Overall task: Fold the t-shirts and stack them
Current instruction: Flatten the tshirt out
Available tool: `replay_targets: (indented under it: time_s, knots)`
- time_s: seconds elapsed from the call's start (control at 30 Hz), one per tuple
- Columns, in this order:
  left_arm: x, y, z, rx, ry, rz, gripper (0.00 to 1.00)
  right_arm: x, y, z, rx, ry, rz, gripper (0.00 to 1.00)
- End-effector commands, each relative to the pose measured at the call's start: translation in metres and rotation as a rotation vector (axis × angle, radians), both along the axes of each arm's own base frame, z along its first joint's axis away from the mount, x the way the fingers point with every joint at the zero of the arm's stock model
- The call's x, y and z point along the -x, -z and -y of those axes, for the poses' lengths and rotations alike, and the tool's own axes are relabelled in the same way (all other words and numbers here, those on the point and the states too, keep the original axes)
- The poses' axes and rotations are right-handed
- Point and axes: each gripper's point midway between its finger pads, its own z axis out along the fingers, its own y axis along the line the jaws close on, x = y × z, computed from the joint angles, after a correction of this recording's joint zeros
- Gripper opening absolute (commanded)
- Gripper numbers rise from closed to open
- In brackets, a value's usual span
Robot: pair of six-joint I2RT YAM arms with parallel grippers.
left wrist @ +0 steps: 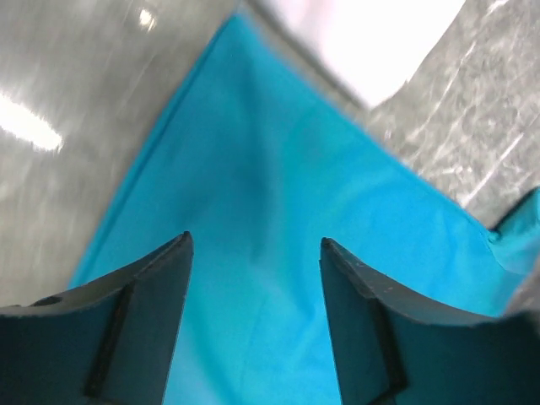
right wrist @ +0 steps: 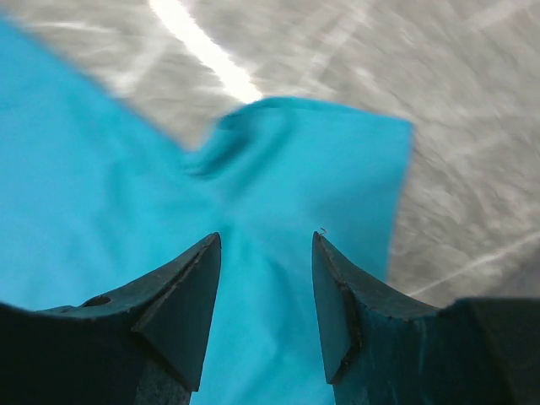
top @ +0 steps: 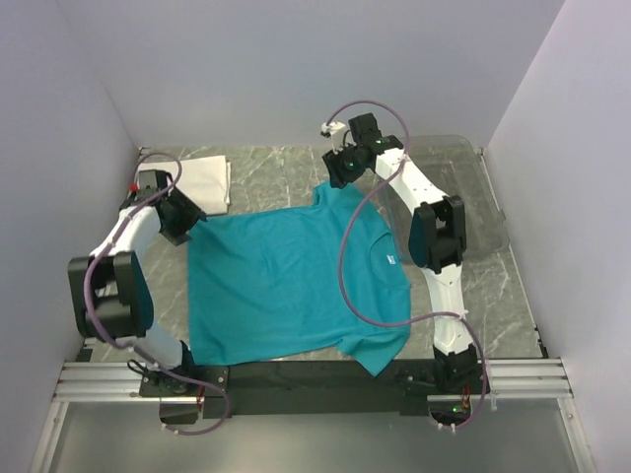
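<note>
No legible text; small neck label on teal t-shirt unreadable.

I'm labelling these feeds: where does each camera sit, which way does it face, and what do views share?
Top external: above, behind the arms, facing down on them, teal t-shirt, white t-shirt.
Left wrist: on left arm, facing down past open left tool at teal corner.
Right wrist: on right arm, past open right tool at teal sleeve.
Shared: all show the teal t-shirt.

Teal t-shirt lies spread flat; white t-shirt sits folded far left.
</note>
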Motion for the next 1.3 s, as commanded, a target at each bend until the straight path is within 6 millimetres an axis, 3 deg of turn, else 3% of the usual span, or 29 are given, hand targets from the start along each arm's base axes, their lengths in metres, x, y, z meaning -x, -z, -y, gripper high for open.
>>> replay_targets:
  time_s: [0.0, 0.03, 0.23, 0.27, 0.4, 0.57, 0.67, 0.7, 0.73, 0.8, 0.9, 1.1, 1.23, 1.27]
  knots:
    - [-0.048, -0.028, -0.011, -0.096, 0.111, 0.164, 0.69, -0.038, -0.012, 0.021, 0.005, 0.208, 0.064, 0.54]
    - [-0.051, -0.026, -0.014, -0.106, 0.119, 0.161, 0.69, -0.042, 0.001, 0.024, 0.026, 0.226, 0.056, 0.54]
    - [-0.064, -0.017, -0.029, -0.114, 0.125, 0.174, 0.77, -0.075, 0.017, 0.032, 0.012, 0.325, 0.088, 0.57]
    - [-0.064, -0.015, -0.031, -0.113, 0.119, 0.172, 0.77, -0.084, 0.005, 0.032, -0.005, 0.353, 0.122, 0.59]
    - [-0.063, -0.007, -0.031, -0.1, 0.114, 0.17, 0.77, -0.096, -0.002, 0.027, -0.029, 0.364, 0.157, 0.6]
    - [-0.061, -0.004, -0.03, -0.085, 0.11, 0.156, 0.77, -0.092, 0.009, 0.032, 0.126, 0.27, 0.212, 0.63]
    - [-0.06, -0.008, -0.03, -0.093, 0.11, 0.164, 0.77, -0.094, 0.02, 0.038, 0.203, 0.157, 0.247, 0.73]
    - [-0.059, -0.008, -0.031, -0.096, 0.109, 0.162, 0.77, -0.095, 0.019, 0.036, 0.201, 0.138, 0.249, 0.75]
    - [-0.059, -0.009, -0.031, -0.098, 0.112, 0.164, 0.77, -0.094, 0.032, 0.033, 0.204, 0.109, 0.229, 0.76]
    - [-0.058, -0.008, -0.03, -0.097, 0.113, 0.161, 0.77, -0.095, 0.03, 0.026, 0.21, 0.073, 0.245, 0.77]
    - [-0.054, -0.004, -0.031, -0.099, 0.113, 0.14, 0.77, -0.098, 0.044, 0.019, 0.241, 0.055, 0.261, 0.76]
    - [-0.049, -0.005, -0.031, -0.11, 0.119, 0.131, 0.77, -0.105, 0.082, 0.033, 0.324, 0.072, 0.243, 0.72]
    - [-0.045, -0.001, -0.03, -0.104, 0.117, 0.126, 0.77, -0.11, 0.08, 0.035, 0.351, 0.049, 0.273, 0.68]
    - [-0.046, -0.001, -0.03, -0.104, 0.117, 0.126, 0.77, -0.11, 0.081, 0.035, 0.355, 0.042, 0.273, 0.64]
